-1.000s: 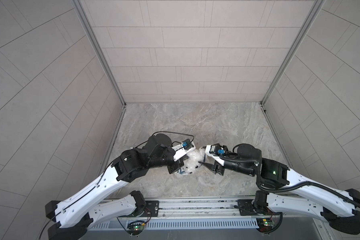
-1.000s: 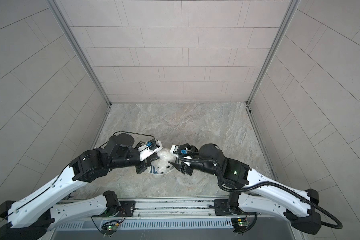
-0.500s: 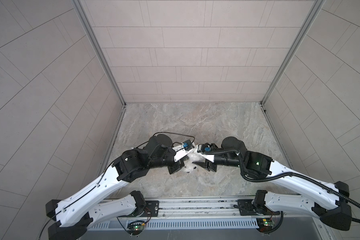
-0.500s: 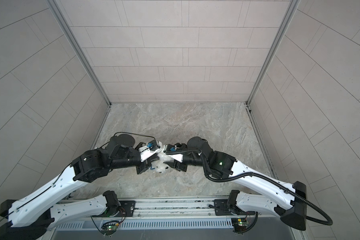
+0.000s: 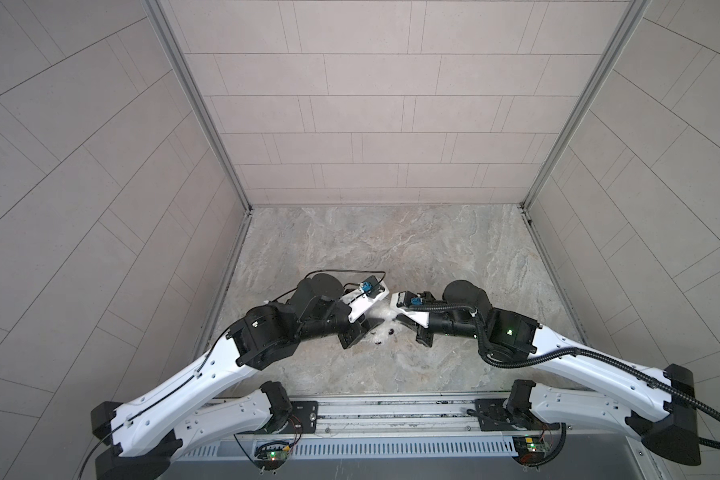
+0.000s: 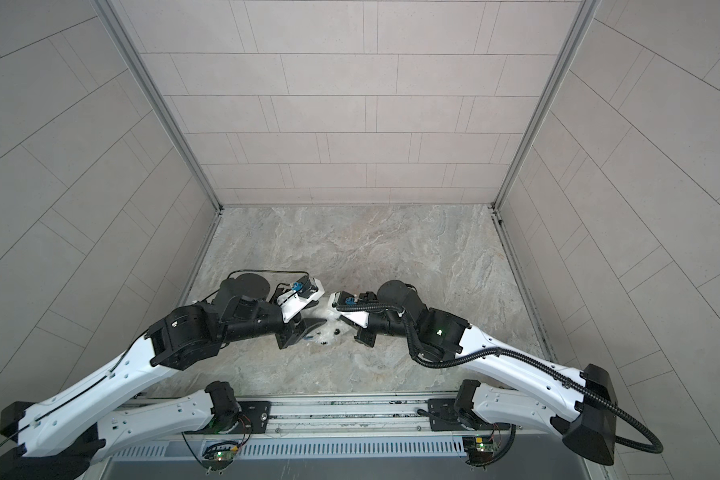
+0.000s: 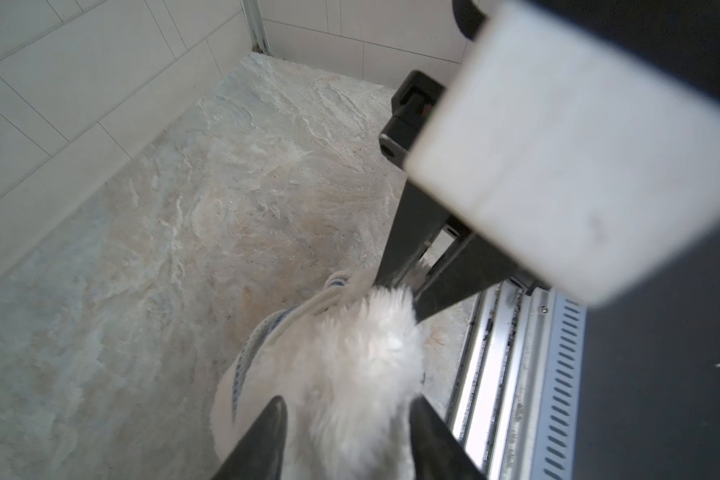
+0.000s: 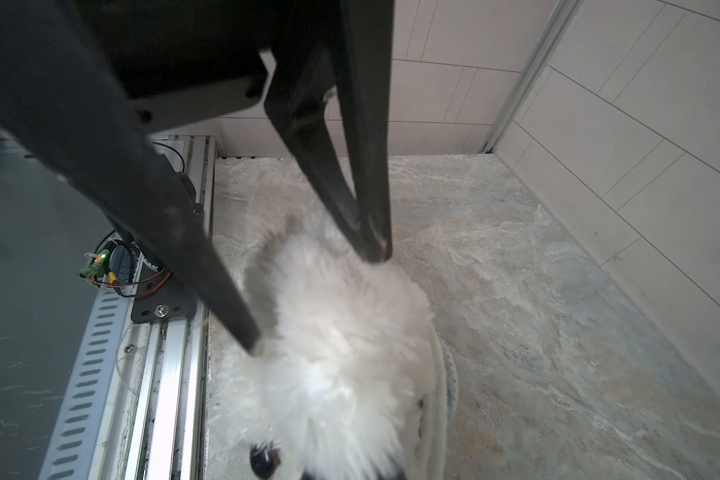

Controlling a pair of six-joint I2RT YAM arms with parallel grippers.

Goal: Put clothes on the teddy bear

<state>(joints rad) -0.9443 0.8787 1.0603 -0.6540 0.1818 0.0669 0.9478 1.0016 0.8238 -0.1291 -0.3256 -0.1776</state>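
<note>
L gripper [image 7: 347, 405] is released: its black fingers [image 7: 267, 440] stand apart w/ the small fluffy white plush teddy bear [image 7: 350, 365] between them. In the R wrist view the same jaws straddle the bear's head, one tip on each side. R gripper [image 7: 396, 286] is clenched, tips together at the bear's end farthest from the L jaws. That is right where fur meets the white ribbed rim of the navy-and-white striped knit shirt [image 7: 258, 336]; can't tell which of the two it pinches. Shirt lies against the bear's side, outside the L jaws. Bear sits on the grey marbled tabletop [image 5: 391, 249], between both grippers in both top views.
</note>
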